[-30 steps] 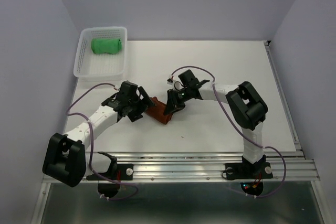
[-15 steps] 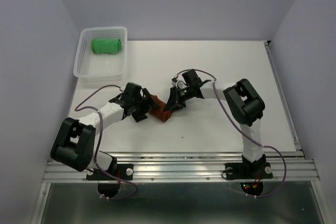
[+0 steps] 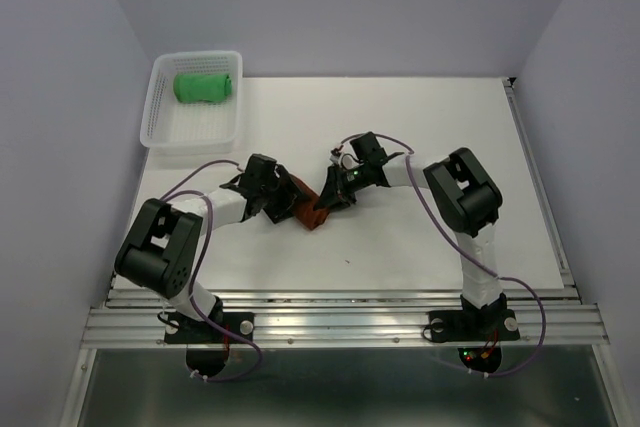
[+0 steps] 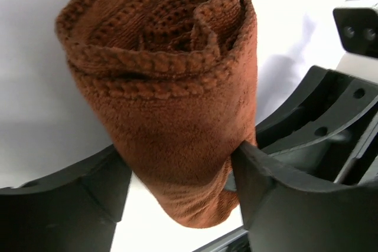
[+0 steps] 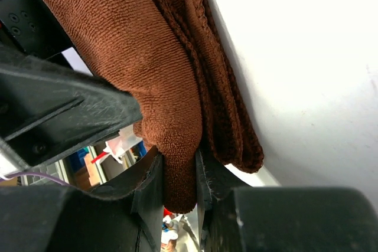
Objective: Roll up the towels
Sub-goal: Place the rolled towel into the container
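Observation:
A brown towel (image 3: 306,210) lies rolled up at the middle of the white table, held between both grippers. My left gripper (image 3: 284,198) is at its left end. In the left wrist view the roll (image 4: 171,87) sits end-on between the two black fingers (image 4: 277,199), which press into its sides. My right gripper (image 3: 326,197) is at its right side. In the right wrist view its fingers (image 5: 147,199) are shut on a fold of the brown towel (image 5: 147,45). A green rolled towel (image 3: 204,86) lies in the white basket (image 3: 190,133).
The basket stands at the table's far left corner. The table's right edge has a metal rail (image 3: 540,187), and a metal frame (image 3: 350,312) runs along the near edge. Purple cables loop off both arms.
My left arm has swung right and folded in toward the towel. The towel has stayed about as long and as tightly rolled, shifting only slightly. The right gripper has shifted only slightly.

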